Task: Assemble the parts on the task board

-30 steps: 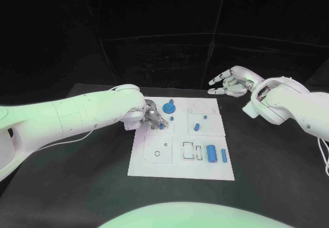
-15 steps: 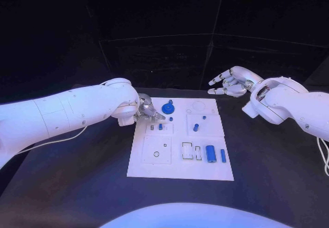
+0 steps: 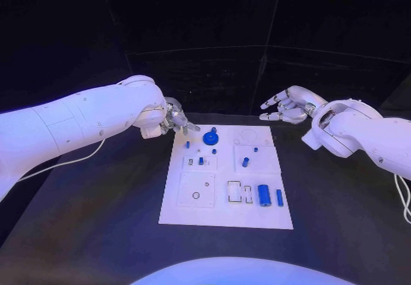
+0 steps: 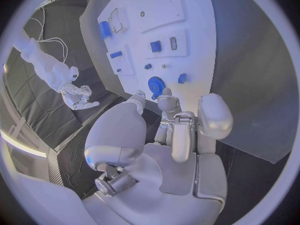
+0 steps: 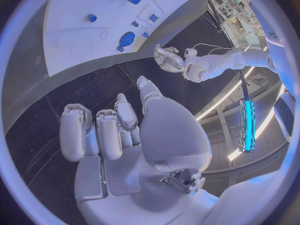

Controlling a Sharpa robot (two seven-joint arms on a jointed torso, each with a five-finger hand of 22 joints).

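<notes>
Parts lay scattered across the white task board (image 3: pixel 197 211) at the middle of the black counter (image 3: pixel 94 225), with both robot hands poised off its far edge. The left robot hand (image 3: pixel 176 123) hung above the board's far left corner, fingers loosely curled and apart, nothing visibly held between them in the wrist view. The right robot hand (image 3: pixel 288 104) hovered well clear beyond the far right corner, its fingers likewise spread and holding nothing.

Closest to the left robot hand sat a round blue gear (image 3: pixel 211 138) with a raised hub, and just beside it, nearer the board's left edge, a small blue peg (image 3: pixel 187 143). Both lay just toward the robot from that hand's fingertips, which made the left arm by far the nearer one for any pick at that end of the board. A stubby blue piece (image 3: pixel 201 160) stood in a small raised plate below them, and a short blue rod (image 3: pixel 246 159) stood upright on the neighbouring plate.

Toward the near right of the board, a thick blue cylinder (image 3: pixel 264 194) and a thinner blue bar (image 3: pixel 279 196) lay side by side, both lengthwise front to back, next to empty rectangular cutouts (image 3: pixel 237 190). Several recesses appeared unfilled, so the assembly looked far from finished.
</notes>
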